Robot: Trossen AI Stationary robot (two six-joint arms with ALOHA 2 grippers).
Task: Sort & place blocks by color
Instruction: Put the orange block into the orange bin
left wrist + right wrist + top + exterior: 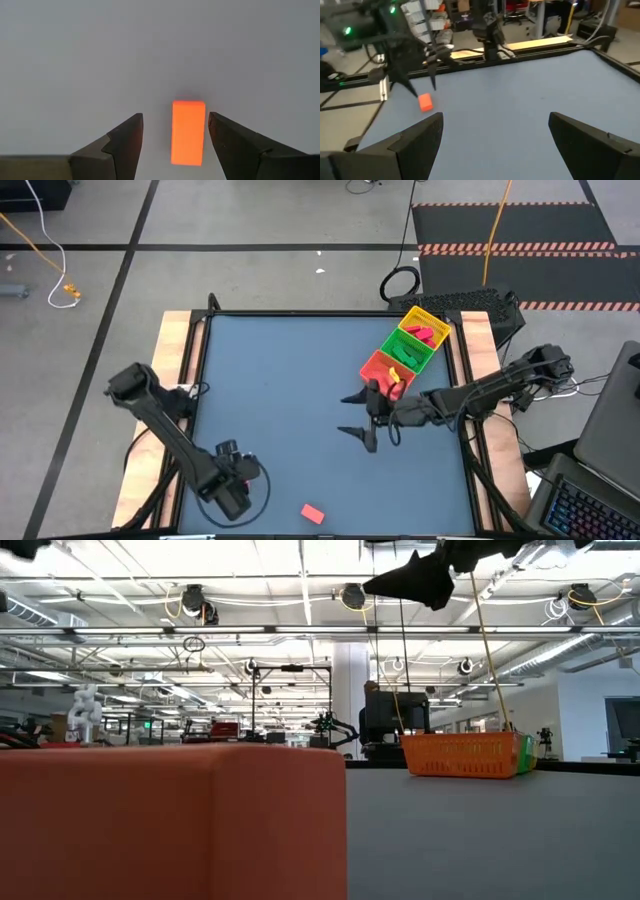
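One red block (312,513) lies flat on the blue table near its near edge; it fills the low view's foreground (170,825). My left gripper (245,485) is open, to the block's left and apart from it; in its wrist view a second red block shows between the open fingers (175,116). Other red and green blocks (408,350) lie in the tray (372,363) at the far right. My right gripper (358,418) is open and raised, beside the tray's near end, holding nothing (492,132).
The yellow, green and red tray (465,755) stands slantwise near the table's right edge. Wooden rails (180,370) border the table's left and right sides. A laptop (590,500) sits off the table to the right. Bare blue table (280,390) lies between the arms.
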